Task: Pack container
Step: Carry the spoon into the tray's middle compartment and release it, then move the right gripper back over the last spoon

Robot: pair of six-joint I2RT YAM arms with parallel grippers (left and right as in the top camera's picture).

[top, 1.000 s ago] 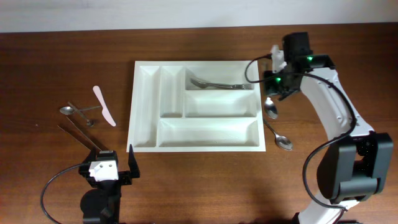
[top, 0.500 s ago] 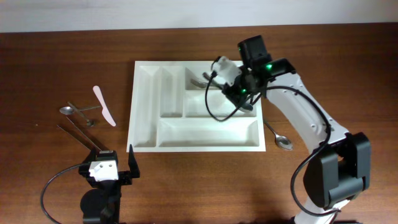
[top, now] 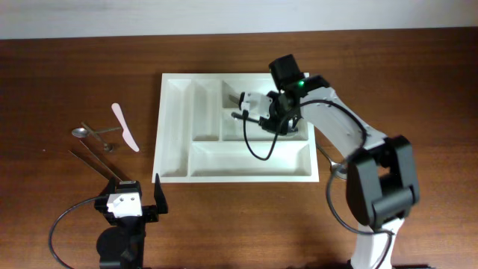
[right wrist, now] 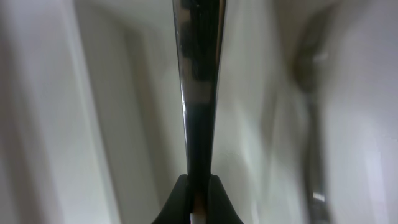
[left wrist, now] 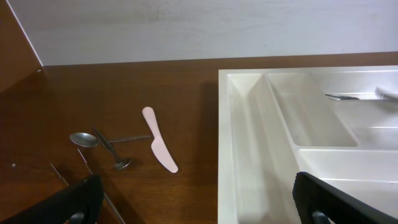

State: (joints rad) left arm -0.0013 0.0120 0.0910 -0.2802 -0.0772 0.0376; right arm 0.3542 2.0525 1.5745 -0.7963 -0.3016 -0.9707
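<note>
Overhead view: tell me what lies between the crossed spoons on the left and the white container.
The overhead view shows a pink knife there, between spoons and container.

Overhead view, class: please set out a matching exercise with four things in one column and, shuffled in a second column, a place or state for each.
Things:
1. tray
2. pink knife
3. left gripper
4. right gripper

Places or states:
A. open, holding nothing
B. shut on a metal handle, over the tray
C. white, with five compartments
D. lying on the table, left of the tray

Pairs: 1-C, 2-D, 3-A, 4-B
</note>
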